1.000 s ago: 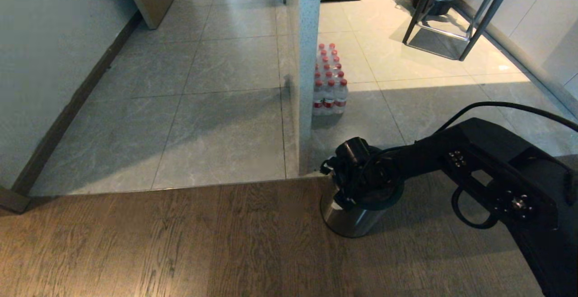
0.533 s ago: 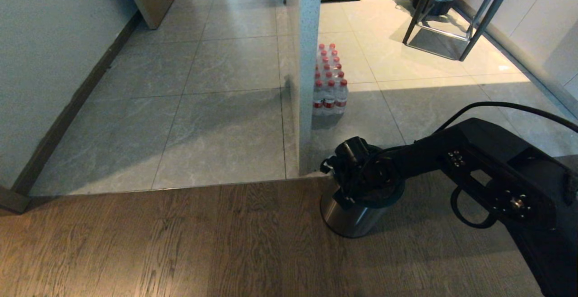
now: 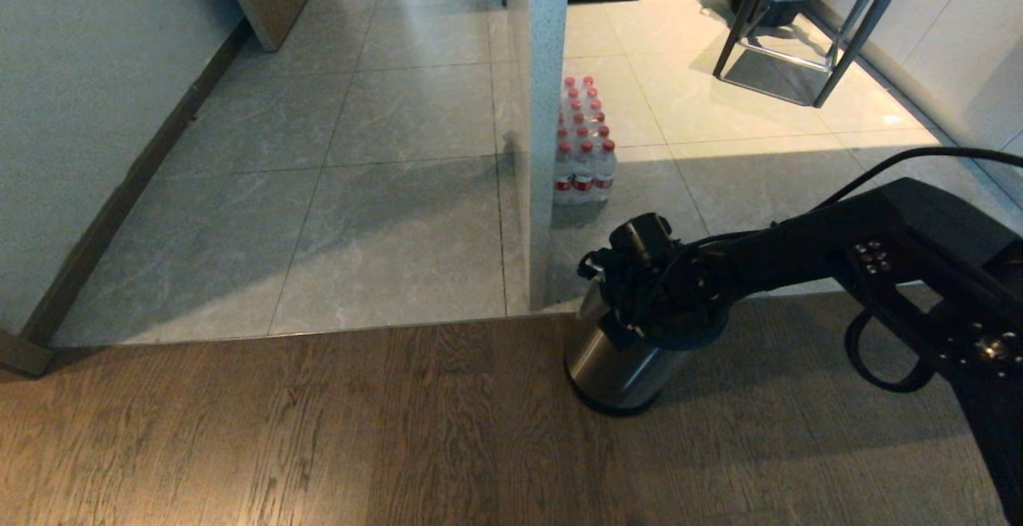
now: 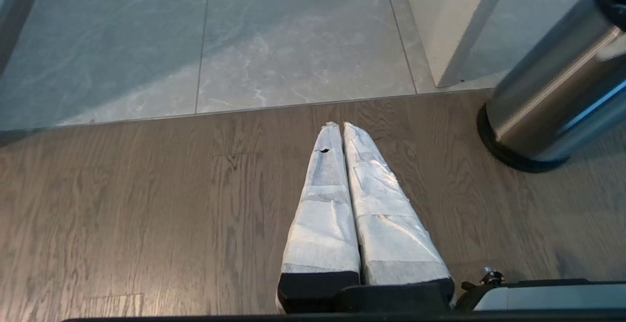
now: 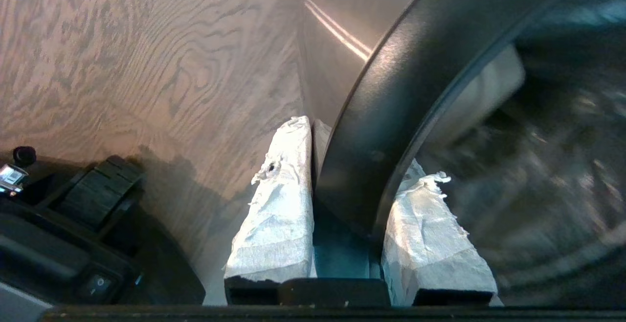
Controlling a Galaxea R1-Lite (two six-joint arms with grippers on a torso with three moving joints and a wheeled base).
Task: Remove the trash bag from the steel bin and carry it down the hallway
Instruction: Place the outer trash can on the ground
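Observation:
The steel bin [image 3: 615, 366] stands on the wood floor by the tile edge, leaning a little. My right gripper [image 3: 639, 324] is at its top, shut on the black ring [image 5: 391, 92]. One taped finger [image 5: 283, 199] lies outside against the steel wall and the other finger [image 5: 430, 234] is inside the bin. The trash bag [image 5: 543, 165] shows only as blurred crinkly plastic inside the bin. The left wrist view has my left gripper [image 4: 341, 127] shut and empty over the wood floor, with the bin [image 4: 547, 102] to its side. The hallway [image 3: 384, 190] of grey tiles lies ahead on the left.
A pillar [image 3: 537, 110] rises just beyond the bin. A shrink-wrapped pack of red-capped bottles [image 3: 582, 154] stands against it. Dark stool legs [image 3: 799, 46] are at the far right, a wall with a dark baseboard [image 3: 120, 190] on the left.
The right arm rose and drew back slightly with its fingers on the black ring. The bin's top came up with it and the bin now leans.

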